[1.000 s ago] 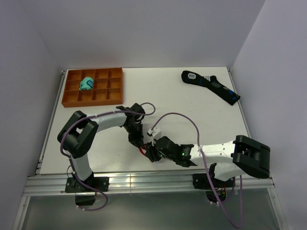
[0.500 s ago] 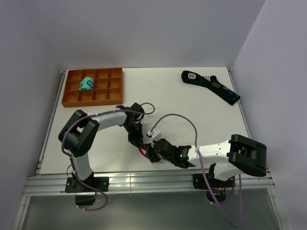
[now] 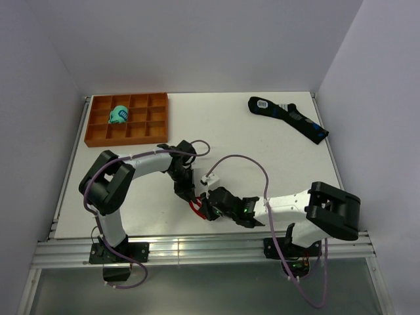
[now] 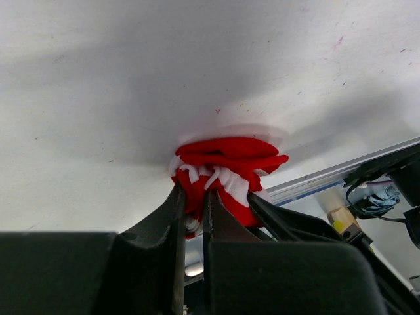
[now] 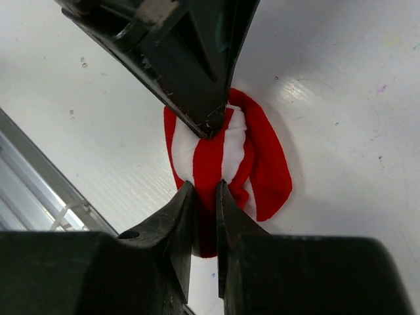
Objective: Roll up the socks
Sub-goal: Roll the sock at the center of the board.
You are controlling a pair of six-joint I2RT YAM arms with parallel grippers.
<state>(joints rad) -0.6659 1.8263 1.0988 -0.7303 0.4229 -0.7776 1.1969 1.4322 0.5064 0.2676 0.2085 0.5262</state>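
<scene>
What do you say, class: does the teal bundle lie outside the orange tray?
No, the teal bundle sits inside a compartment of the orange tray.

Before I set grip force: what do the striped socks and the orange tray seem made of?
The socks look like soft matte knit fabric: they bunch and fold between the jaws. The tray is probably rigid matte plastic: thin straight dividers, uniform orange.

socks [image 3: 195,209]: nearly hidden between left tool [image 3: 191,201] and right tool [image 3: 205,211]
sock count: cannot tell
near end of bundle: behind tool fingers [image 5: 184,216]
</scene>
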